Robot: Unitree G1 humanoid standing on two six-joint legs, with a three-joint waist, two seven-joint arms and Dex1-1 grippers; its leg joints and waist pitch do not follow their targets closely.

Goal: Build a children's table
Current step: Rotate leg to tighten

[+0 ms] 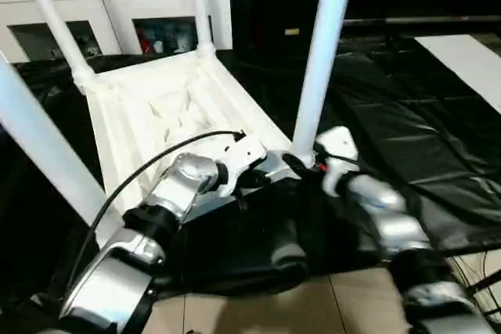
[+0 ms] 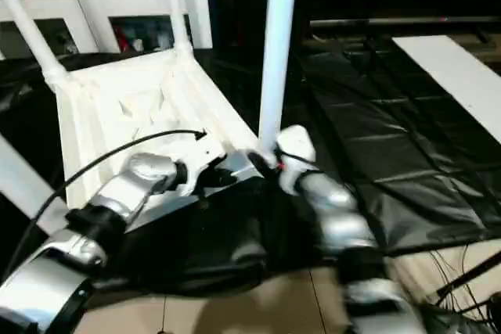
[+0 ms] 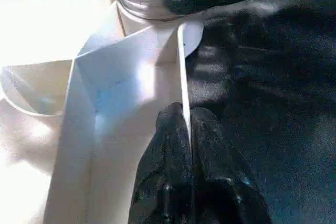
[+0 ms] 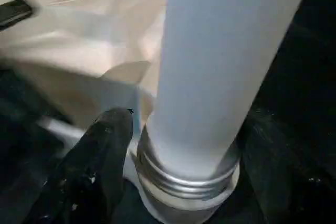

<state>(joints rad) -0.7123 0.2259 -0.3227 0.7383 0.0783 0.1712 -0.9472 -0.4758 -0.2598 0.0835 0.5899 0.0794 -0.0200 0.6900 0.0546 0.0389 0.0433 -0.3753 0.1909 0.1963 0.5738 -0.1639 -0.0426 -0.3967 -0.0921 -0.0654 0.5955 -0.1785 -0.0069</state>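
Reaching in over the black plastic sheet, both silver forearms meet at the near corner of the upside-down white plastic rectangular children's table. Left hand is closed, its two black fingers pinching the thin white raised rim of the table near that corner. Right hand sits at the base of the nearest long white tapered round leg, one black finger on each side of the ribbed threaded collar; jaws spread around it, can't tell if the pads actually touch it. That leg stands upright in the near corner socket, just beside the left hand's pinch. A black cable arcs over the left forearm.

Table lies underside up on the black sheet, ribbed underside visible. Another white leg rises at the near left corner, tilted out toward the left edge. Two more white legs stand at the far corners, the far right one upright. Behind the table, a white cabinet with glass doors. Far right on the sheet, a flat white panel. Tan floor shows nearest the robot.
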